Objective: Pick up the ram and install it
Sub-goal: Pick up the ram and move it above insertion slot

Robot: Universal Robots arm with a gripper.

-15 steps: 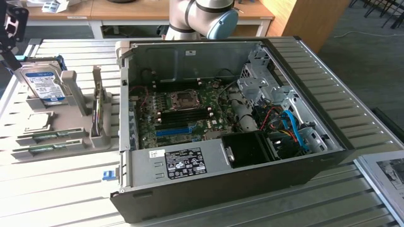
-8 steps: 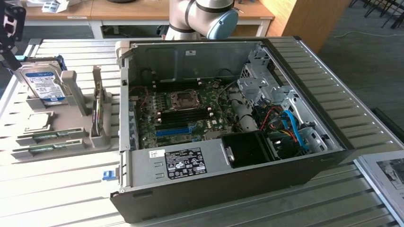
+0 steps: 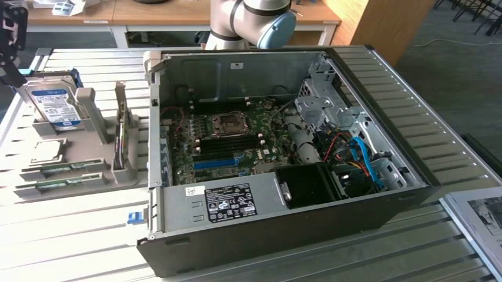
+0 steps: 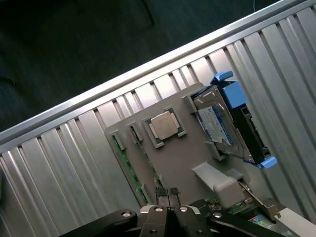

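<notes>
We judge that the pick-up step is in hand, and only at its approach. The ram (image 3: 56, 187) stands on its long edge in its groove on the grey tray (image 3: 90, 154). In the exterior view this is at nine o'clock from the open computer case (image 3: 337, 205) and at six o'clock from the processor (image 3: 47, 153). A second green stick (image 3: 61, 169) lies between the two.

In the wrist view the gripper (image 4: 168, 191) hangs over this tray, near one end of the ram (image 4: 127, 168) — its fingers seem pressed together, and they hold nothing. The memory slots on the motherboard (image 3: 227, 141) look unfilled, as far as we can see.

In our judgement a grasp calls for parted fingers set across the thin stick, then a straight lift out of the groove — the fit looks narrow.
</notes>
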